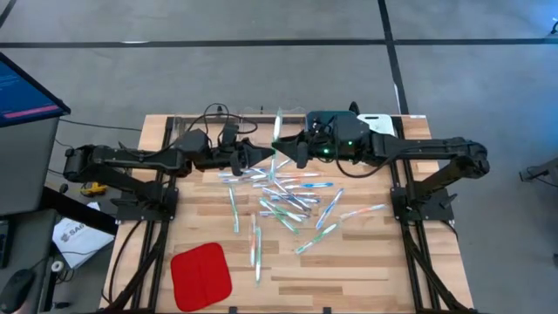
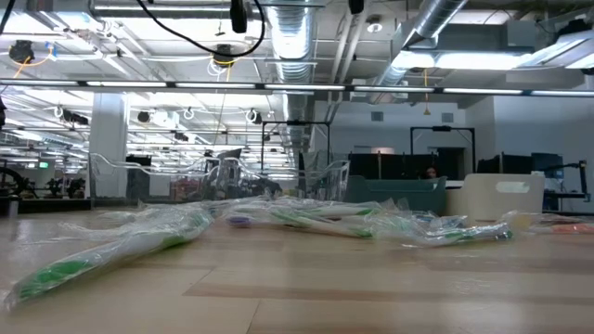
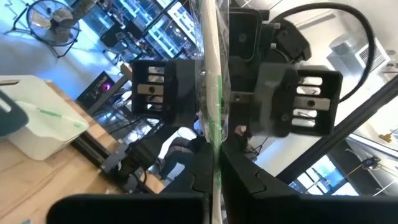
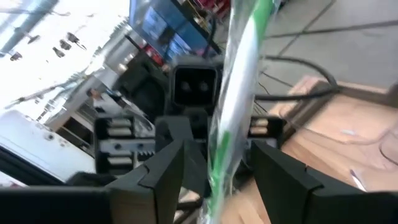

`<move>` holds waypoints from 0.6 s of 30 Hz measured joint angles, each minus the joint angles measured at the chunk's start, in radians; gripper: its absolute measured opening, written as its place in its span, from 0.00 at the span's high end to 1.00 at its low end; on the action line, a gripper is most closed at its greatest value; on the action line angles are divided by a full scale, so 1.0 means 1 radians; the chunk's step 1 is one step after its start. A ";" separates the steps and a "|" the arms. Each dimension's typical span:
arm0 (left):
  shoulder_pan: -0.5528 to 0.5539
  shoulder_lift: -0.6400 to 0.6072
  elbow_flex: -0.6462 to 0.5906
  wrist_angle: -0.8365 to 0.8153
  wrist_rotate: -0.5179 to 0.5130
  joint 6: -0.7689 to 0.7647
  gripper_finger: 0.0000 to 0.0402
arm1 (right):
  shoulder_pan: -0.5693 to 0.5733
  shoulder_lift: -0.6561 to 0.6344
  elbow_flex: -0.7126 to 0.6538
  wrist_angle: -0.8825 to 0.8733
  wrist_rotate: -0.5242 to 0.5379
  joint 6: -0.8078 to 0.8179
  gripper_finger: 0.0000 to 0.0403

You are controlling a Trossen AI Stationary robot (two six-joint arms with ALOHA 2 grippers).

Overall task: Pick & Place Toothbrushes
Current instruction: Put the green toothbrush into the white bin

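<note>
Wrapped toothbrush (image 3: 211, 93) clamped by left end effector (image 1: 266, 154); right end effector (image 1: 288, 153) straddles it, parted.

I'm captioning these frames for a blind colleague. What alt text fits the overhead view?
Two dark robot arms meet above the far side of a wooden table, the left gripper and right gripper both at one green toothbrush. Wrapped toothbrushes lie scattered mid-table, a red pad nearer the front.

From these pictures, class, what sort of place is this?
Probably a large robotics lab or workshop: exposed ducts and strip lights overhead, rows of desks with monitors behind, and a wooden table on a concrete floor.
</note>
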 joint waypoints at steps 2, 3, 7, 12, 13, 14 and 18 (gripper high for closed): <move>0.000 0.000 0.000 -0.013 0.000 0.000 0.99 | 0.001 0.006 0.000 0.019 0.000 0.000 0.57; 0.000 0.000 0.000 -0.020 0.000 0.000 0.99 | 0.001 0.007 0.000 0.025 0.000 0.000 0.58; 0.000 0.000 0.000 -0.020 0.000 -0.001 0.99 | 0.000 0.007 0.000 0.038 0.000 0.000 0.63; 0.000 0.000 0.000 -0.019 0.004 -0.002 0.99 | 0.000 0.007 0.000 0.033 0.000 0.001 0.75; 0.000 0.000 0.000 -0.019 0.007 -0.003 0.99 | 0.000 0.007 0.000 0.029 0.000 0.002 0.77; 0.000 0.000 0.000 -0.020 0.007 -0.003 0.99 | -0.001 0.007 0.000 0.022 0.000 0.007 0.80; 0.000 0.000 -0.001 -0.027 0.002 -0.003 0.99 | -0.011 0.007 0.001 -0.016 -0.003 0.046 0.92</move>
